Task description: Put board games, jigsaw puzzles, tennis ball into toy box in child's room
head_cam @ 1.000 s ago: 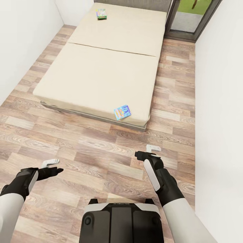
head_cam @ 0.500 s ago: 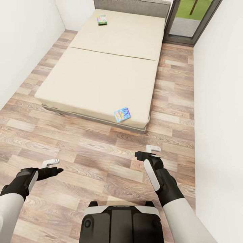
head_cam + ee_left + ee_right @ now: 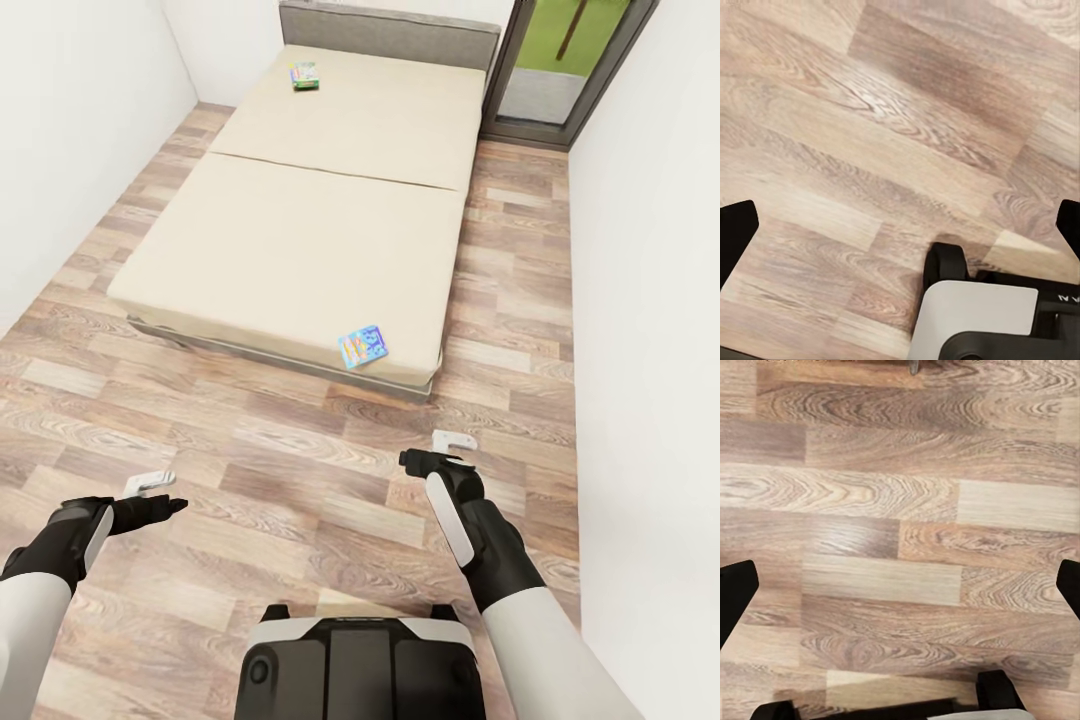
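Wood-grain laminate planks [image 3: 300,470], in mixed tan and brown with a slight sheen, are spread across the floor pretty much everywhere. Ahead, the bed [image 3: 300,240] is seen as a low slab: a plain beige mattress, smooth and matte, split by one seam across the middle, set on a thin dark grey frame with a low grey fabric-looking headboard [image 3: 390,25] at the far end. Two board games are left on it, both flat printed rectangles. The near board game [image 3: 363,346] is laid tilted right by the foot edge, pale blue with orange bits. The far board game [image 3: 303,75] is set up near the headboard, green-edged.

Both arms are held low over the floor, well short of the bed. The left gripper [image 3: 152,492] and right gripper [image 3: 440,448] are empty with fingers spread wide, the dark tips sitting at opposite edges of each wrist view. A glass door [image 3: 560,60] is seen in the far corner.
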`<state>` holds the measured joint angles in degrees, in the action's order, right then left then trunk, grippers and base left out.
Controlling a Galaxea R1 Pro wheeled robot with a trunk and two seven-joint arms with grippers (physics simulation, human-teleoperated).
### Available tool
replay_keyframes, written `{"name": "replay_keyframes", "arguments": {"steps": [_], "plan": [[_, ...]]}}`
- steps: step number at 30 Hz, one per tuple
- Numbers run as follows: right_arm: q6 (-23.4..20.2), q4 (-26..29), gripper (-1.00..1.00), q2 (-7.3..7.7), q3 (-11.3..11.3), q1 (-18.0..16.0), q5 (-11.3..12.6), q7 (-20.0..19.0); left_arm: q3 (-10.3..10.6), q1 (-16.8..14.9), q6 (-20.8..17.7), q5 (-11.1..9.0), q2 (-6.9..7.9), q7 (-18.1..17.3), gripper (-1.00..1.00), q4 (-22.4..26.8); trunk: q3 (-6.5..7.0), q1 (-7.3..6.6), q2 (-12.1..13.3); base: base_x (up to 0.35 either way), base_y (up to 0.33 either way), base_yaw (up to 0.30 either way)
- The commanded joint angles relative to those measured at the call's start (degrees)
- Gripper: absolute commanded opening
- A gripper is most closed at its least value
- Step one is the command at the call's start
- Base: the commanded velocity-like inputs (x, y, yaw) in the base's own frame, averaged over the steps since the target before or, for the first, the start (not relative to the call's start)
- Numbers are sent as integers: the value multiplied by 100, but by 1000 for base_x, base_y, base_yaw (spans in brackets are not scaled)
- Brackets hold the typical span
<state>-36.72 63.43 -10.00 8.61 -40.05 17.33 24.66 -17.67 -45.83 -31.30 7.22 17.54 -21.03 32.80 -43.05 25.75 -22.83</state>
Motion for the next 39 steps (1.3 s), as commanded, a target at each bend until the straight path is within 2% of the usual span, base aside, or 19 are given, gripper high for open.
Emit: {"name": "replay_keyframes", "arguments": {"steps": [1, 8, 22, 39], "plan": [[-13, -19, 100, 0, 4, -3, 60, 56, -35, -4, -25, 61, -5, -48, 100, 8, 3, 4, -9, 0, 0, 0], [-35, -145, 100, 0, -25, -3, 80, 69, -35, -4, -25, 61, -9, -46, 100, 8, 69, 4, -9, 0, 0, -32], [-40, -198, 100, 0, -63, 9, 83, 65, -41, -4, -21, 52, -6, -72, 100, 8, 174, 4, -9, 0, 0, -148], [-29, -199, 100, 0, -35, 68, 68, 81, -36, -5, -17, 52, -5, -77, 100, 8, 247, 4, -9, 0, 0, -14]]}}
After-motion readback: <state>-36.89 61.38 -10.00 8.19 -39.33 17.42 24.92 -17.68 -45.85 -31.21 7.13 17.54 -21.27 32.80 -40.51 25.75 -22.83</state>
